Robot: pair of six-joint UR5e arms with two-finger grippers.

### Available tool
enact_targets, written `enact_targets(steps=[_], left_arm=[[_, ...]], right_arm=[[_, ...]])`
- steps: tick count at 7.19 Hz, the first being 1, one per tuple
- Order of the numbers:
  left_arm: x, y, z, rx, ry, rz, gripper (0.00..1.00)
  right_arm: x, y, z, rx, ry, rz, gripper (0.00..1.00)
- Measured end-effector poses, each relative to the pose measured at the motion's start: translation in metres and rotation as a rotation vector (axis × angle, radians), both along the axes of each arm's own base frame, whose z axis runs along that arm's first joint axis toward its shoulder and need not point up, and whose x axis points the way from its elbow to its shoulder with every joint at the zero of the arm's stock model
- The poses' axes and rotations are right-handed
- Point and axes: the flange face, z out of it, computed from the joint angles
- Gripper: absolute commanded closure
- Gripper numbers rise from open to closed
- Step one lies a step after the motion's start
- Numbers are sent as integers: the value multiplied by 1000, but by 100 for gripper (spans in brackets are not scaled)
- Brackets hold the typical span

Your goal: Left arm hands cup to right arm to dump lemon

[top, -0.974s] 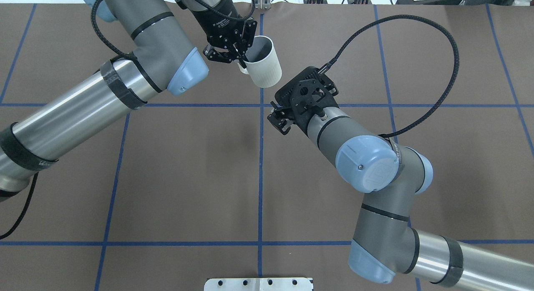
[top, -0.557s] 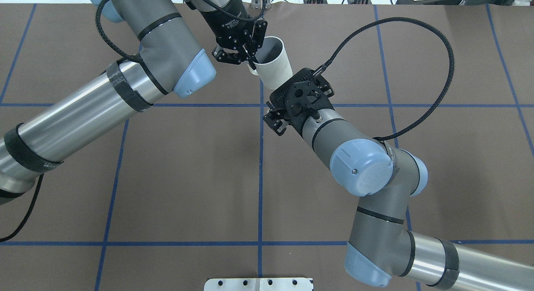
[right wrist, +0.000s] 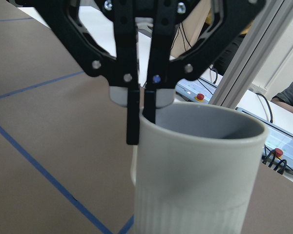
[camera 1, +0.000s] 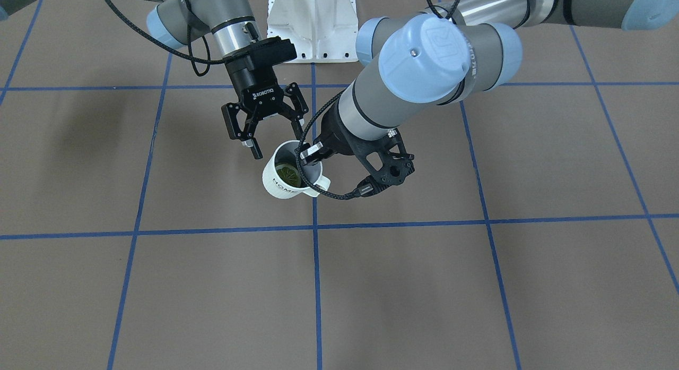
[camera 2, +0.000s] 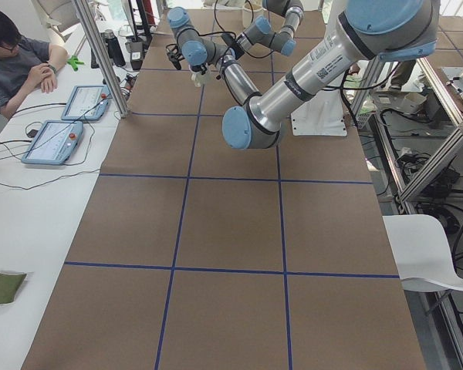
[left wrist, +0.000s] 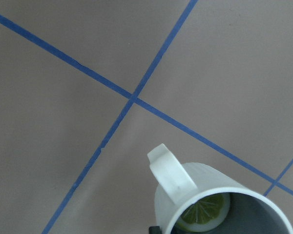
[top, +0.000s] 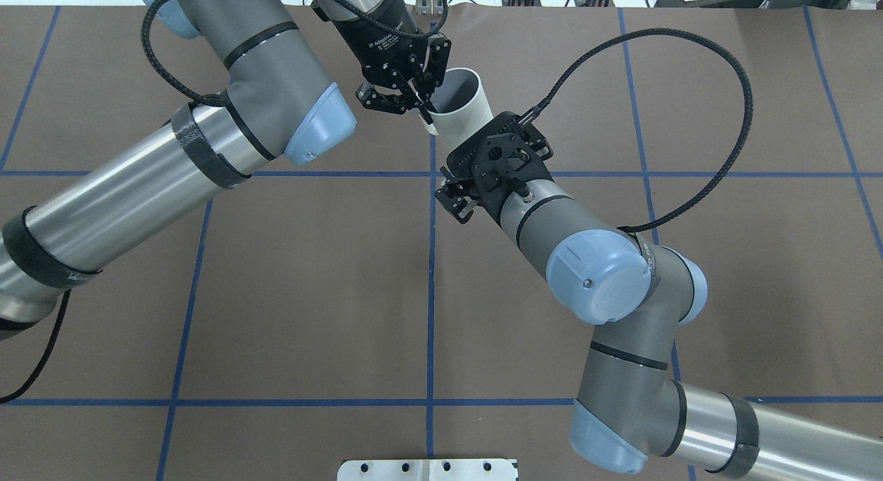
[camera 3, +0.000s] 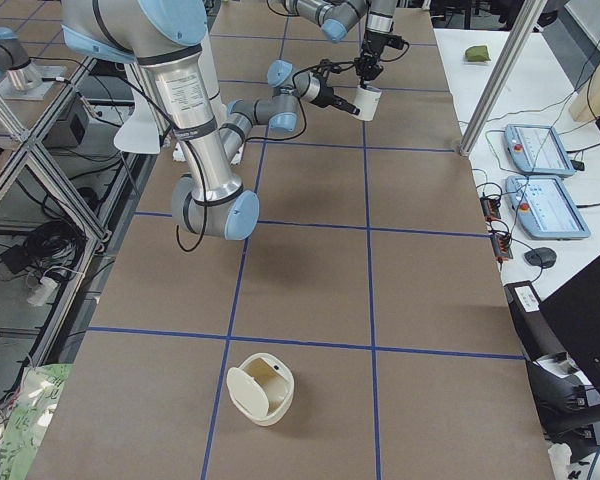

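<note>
The white ribbed cup hangs above the table, tilted, with "HOME" on its side. The lemon lies inside it and also shows in the left wrist view. My left gripper is shut on the cup's rim next to the handle, one finger inside and one outside. My right gripper, marked ROBOTIQ, is open, with a finger on either side of the cup's body. I cannot tell if it touches. In the overhead view the right wrist bracket hides the cup's lower part and part of the right gripper.
The white robot base plate stands at the table's robot side. A cream round holder sits on the table far toward the robot's right end. An operator with tablets sits beside the table. A metal post stands at the table's edge.
My left arm has carried the cup to the right, toward the right arm. My right arm has hardly moved, and its wrist bracket now covers the cup's lower part.
</note>
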Motion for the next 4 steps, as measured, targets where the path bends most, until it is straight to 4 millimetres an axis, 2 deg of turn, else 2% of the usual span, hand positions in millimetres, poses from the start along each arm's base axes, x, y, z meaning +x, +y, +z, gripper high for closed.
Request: enact_targets(steps=[4], left_arm=[[-3, 6, -3, -5, 14, 19, 100]], right_arm=[[4, -4, 2, 0, 1, 9, 1]])
